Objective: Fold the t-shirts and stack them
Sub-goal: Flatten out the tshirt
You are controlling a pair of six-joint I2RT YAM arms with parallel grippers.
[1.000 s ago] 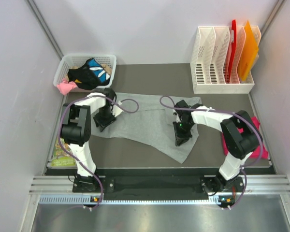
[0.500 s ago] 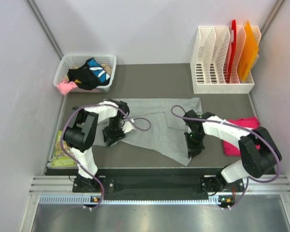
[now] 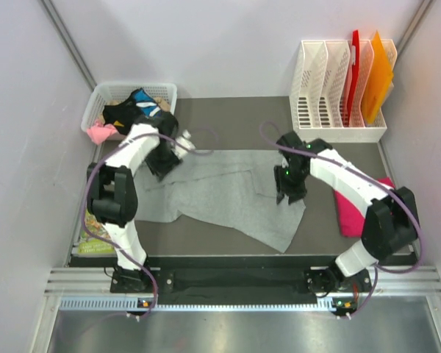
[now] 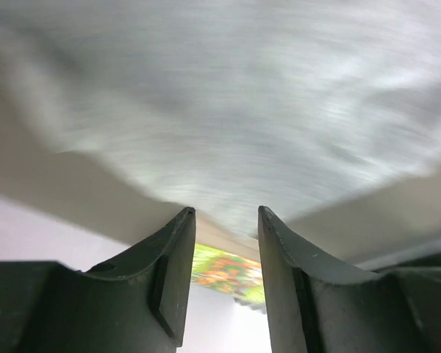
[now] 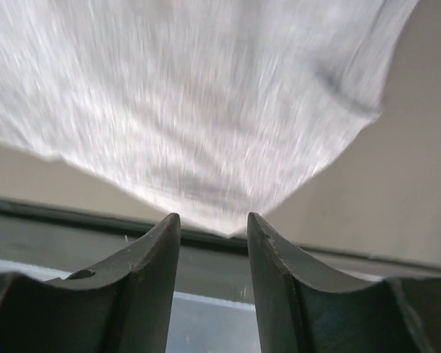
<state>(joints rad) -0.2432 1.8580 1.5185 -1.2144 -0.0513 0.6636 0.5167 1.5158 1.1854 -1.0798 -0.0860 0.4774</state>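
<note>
The light heather-grey t-shirt (image 3: 228, 195) lies spread and rumpled on the dark mat, its near corner pointing to the front. The magenta-pink t-shirt (image 3: 353, 209) lies folded at the right, partly under the right arm. My left gripper (image 3: 162, 163) is over the grey shirt's far left corner. In the left wrist view it (image 4: 226, 213) is open and empty, with blurred grey cloth (image 4: 228, 95) beyond the tips. My right gripper (image 3: 288, 193) is over the shirt's right edge. In the right wrist view it (image 5: 213, 218) is open and empty above the cloth (image 5: 206, 95).
A white basket (image 3: 95, 103) of mixed clothes stands at the far left. A white file rack (image 3: 338, 132) at the far right holds a red folder (image 3: 354, 70) and an orange folder (image 3: 378, 73). A colourful packet (image 3: 95, 235) lies at the mat's left edge.
Both grippers have moved away from the near side to the shirt's far part. The shirt's left side now lies spread wider toward the front left.
</note>
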